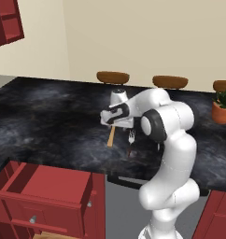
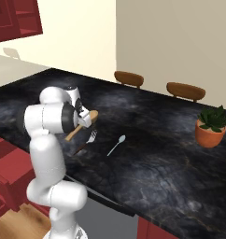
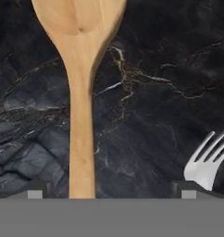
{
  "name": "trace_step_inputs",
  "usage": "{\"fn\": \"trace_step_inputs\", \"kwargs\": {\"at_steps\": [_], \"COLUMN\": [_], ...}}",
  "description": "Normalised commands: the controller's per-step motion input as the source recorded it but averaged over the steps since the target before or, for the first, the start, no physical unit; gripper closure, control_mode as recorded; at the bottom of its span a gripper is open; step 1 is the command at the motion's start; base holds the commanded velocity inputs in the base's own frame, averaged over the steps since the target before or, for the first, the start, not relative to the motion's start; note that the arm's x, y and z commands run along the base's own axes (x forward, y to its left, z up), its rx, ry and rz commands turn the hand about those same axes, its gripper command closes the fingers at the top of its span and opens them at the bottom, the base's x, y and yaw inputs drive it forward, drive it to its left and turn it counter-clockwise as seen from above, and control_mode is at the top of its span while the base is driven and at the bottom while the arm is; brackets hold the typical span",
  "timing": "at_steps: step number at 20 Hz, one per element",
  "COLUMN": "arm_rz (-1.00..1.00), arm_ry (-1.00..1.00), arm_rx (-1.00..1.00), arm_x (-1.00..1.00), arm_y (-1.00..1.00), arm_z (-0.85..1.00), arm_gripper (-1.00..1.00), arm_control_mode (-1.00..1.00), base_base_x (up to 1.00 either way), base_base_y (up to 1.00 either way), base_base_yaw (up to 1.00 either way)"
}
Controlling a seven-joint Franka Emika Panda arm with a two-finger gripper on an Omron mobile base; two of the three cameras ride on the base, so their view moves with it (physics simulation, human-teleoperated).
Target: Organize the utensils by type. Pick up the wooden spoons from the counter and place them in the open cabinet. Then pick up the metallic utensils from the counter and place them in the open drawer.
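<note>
My claw (image 3: pixel 111 190) hangs spread wide and empty over the counter (image 3: pixel 155 69), its tips low in the hand view with the wooden spoon (image 3: pixel 81 115) between them and the fork (image 3: pixel 204 162) at lower right. In the right base view, the teaspoon (image 2: pixel 116 145) lies mid-frame; farther off sit a potted plant (image 2: pixel 210 126) and stools (image 2: pixel 129 77).

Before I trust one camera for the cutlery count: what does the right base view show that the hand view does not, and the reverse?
Right base view alone: the small silver spoon, the potted plant, the arm above the counter.
Hand view alone: the fork's tines up close, and the gripper open, its fingertips either side of the handle.
Both: wooden spoon, fork, black counter.
</note>
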Motion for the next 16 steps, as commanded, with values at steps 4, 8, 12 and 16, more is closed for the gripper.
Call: {"fn": "trace_step_inputs", "kwargs": {"at_steps": [4,8,12,16], "arm_rz": [0.01,0.00,0.00,0.00], "arm_ry": [0.00,0.00,0.00,0.00], "arm_rx": [0.00,0.00,0.00,0.01], "arm_x": [0.18,0.12,0.14,0.17], "arm_y": [0.09,0.00,0.00,0.00], "arm_z": [-0.18,-0.20,-0.20,-0.15], "arm_gripper": [-1.00,-1.00,-1.00,-1.00], "arm_control_mode": [-1.00,-1.00,-1.00,-1.00], "base_base_x": [0.00,0.00,0.00,0.00], "base_base_y": [0.00,0.00,0.00,0.00], "base_base_yaw": [0.00,0.00,0.00,0.00]}}
